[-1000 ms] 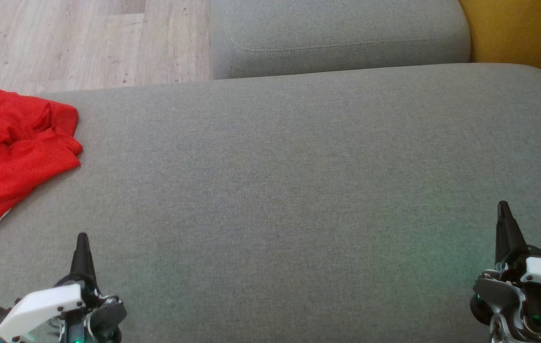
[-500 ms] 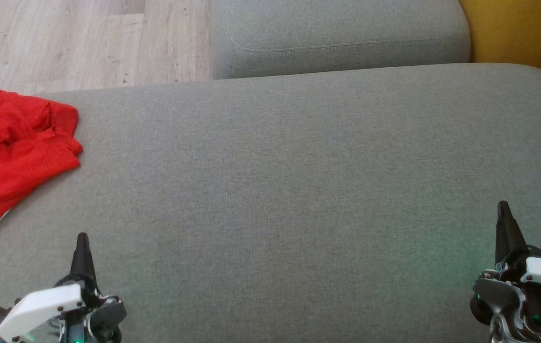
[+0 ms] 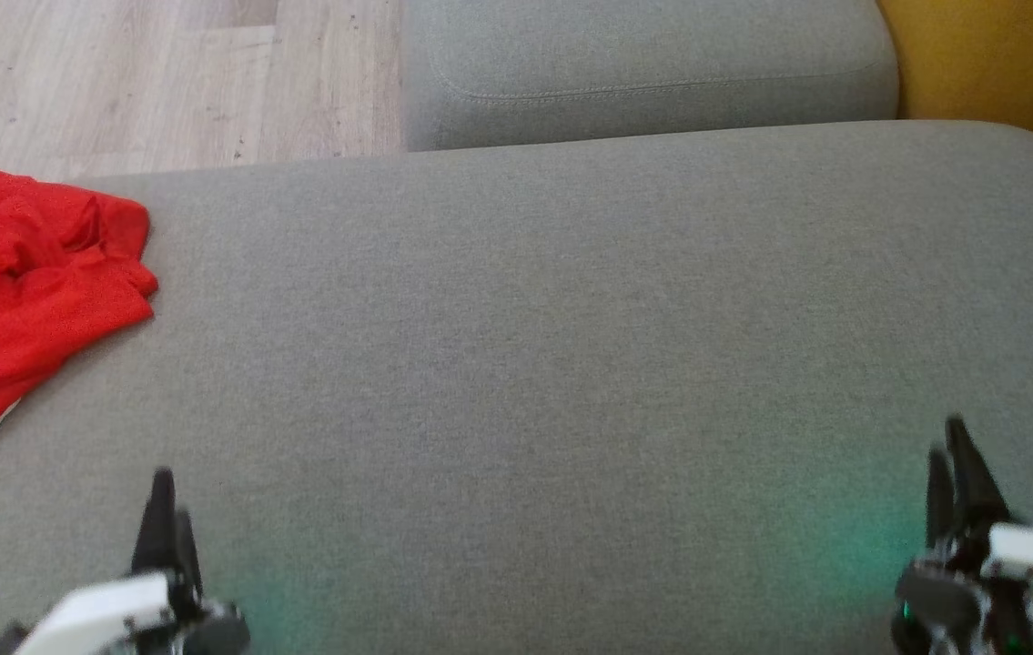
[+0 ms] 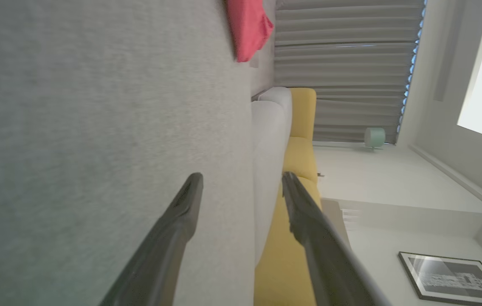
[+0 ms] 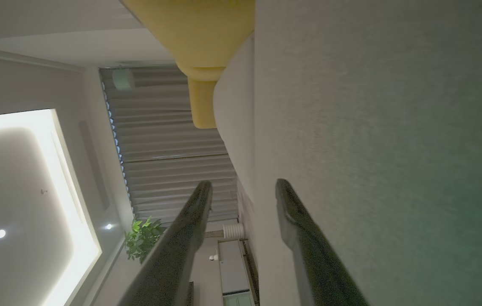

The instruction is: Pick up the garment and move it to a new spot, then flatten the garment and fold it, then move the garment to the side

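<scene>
The garment (image 3: 20, 291), a crumpled red cloth with a white edge, lies at the far left of the grey sofa seat (image 3: 552, 346), partly cut by the head view's left edge. It also appears as a red patch (image 4: 247, 27) far ahead in the left wrist view. My left gripper (image 3: 166, 509) hovers at the lower left, well short of the garment, its fingers (image 4: 181, 216) apart with nothing between them. My right gripper (image 3: 948, 459) stands at the lower right, open, with empty space between its fingers (image 5: 291, 221).
A second grey cushion (image 3: 643, 64) sits beyond the seat, with wooden floor (image 3: 116, 82) to its left. A yellow sofa part (image 3: 998, 64) stands at the upper right. Grey curtains (image 4: 342, 68) hang in the background.
Both grippers have gone from shut to open and have dropped slightly lower in the head view. The garment has not moved.
</scene>
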